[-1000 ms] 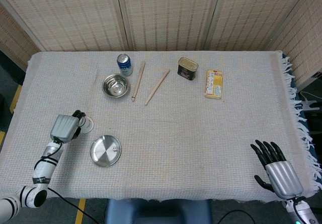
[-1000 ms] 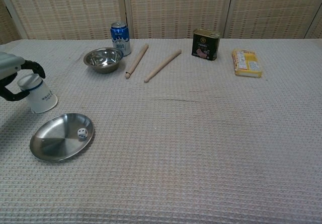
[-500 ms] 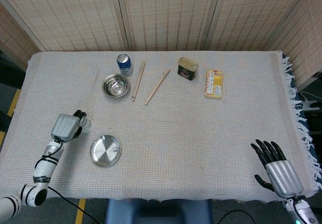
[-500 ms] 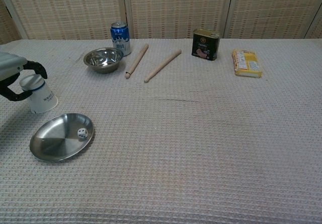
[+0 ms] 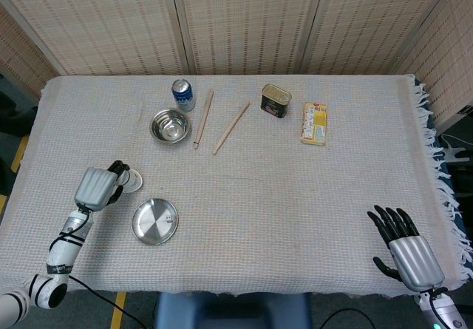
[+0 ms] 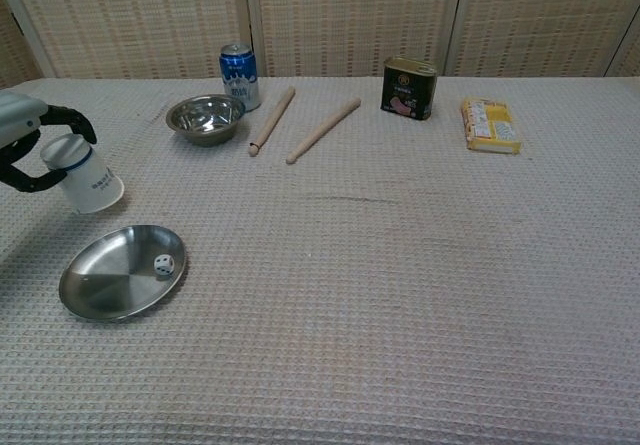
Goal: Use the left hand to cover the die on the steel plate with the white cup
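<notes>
My left hand (image 5: 97,187) (image 6: 28,137) grips the white cup (image 6: 85,174) (image 5: 131,182), which is upside down, tilted and lifted off the cloth. Just below and to the right of it lies the shallow steel plate (image 6: 105,290) (image 5: 150,224). A small white die (image 6: 163,263) (image 5: 169,217) rests near the plate's right rim. My right hand (image 5: 405,245) hovers open, fingers spread, above the table's near right corner and shows only in the head view.
At the back stand a steel bowl (image 6: 205,117), a blue can (image 6: 238,75), two wooden sticks (image 6: 272,120) (image 6: 324,130), a dark tin (image 6: 409,87) and a yellow box (image 6: 490,125). The table's left edge runs close by my left hand.
My left hand has lifted the white cup off the cloth and carried it slightly right, tilting it more.
</notes>
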Tool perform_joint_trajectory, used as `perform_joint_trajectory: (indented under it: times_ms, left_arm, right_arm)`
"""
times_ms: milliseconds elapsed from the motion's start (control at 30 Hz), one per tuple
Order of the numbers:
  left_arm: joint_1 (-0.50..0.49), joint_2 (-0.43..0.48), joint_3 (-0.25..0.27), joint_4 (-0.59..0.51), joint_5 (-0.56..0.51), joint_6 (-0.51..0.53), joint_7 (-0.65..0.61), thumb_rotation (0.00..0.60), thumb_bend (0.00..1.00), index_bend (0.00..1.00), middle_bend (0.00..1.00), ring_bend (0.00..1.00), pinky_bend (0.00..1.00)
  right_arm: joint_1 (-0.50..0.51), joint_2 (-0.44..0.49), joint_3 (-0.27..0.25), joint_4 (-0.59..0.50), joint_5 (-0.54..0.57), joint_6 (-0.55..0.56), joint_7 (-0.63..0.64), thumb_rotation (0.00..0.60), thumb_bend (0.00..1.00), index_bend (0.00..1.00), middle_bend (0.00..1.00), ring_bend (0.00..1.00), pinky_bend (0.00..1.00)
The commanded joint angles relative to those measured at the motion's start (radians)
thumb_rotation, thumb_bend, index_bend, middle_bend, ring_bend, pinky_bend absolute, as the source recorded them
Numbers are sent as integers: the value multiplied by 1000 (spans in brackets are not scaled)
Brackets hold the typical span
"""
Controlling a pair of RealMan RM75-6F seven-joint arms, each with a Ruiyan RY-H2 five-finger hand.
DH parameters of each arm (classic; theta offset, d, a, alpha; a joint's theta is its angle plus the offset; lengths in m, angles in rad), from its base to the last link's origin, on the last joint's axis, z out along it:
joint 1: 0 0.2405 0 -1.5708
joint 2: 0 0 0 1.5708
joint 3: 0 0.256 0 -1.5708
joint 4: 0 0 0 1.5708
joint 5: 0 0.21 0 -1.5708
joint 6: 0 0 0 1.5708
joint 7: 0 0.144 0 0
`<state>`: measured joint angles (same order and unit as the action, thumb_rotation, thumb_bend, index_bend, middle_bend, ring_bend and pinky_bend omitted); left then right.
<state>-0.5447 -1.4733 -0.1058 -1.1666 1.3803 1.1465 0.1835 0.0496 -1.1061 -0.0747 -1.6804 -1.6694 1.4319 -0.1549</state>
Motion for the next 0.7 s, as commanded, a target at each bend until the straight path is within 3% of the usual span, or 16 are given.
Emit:
perform_joint_trajectory:
  times_ms: [33, 233, 333, 700]
  left_arm:
    - [42, 60, 38, -105, 65, 66, -69, 600, 455, 572, 775, 765, 950]
    - [87, 115, 108, -235, 189, 154, -107, 600, 469, 622, 849, 784, 957]
    - [87, 118, 131, -278, 216, 143, -85, 600, 475, 667, 906, 793, 957]
    - [71, 41, 108, -292, 201, 100, 77, 600, 473, 685, 937, 795, 956]
  right_arm:
    - [-1, 1, -2, -1, -4, 3, 1, 600, 133, 0, 0, 0, 0]
    - [-2, 2, -11, -4, -19, 4, 2, 600, 132, 0, 0, 0, 0]
    - [-2, 3, -14, -6, -25, 5, 4, 600, 132, 0, 0, 0, 0]
    - [-4, 14, -18, -7, -39, 17, 23, 600, 133, 0, 0, 0, 0]
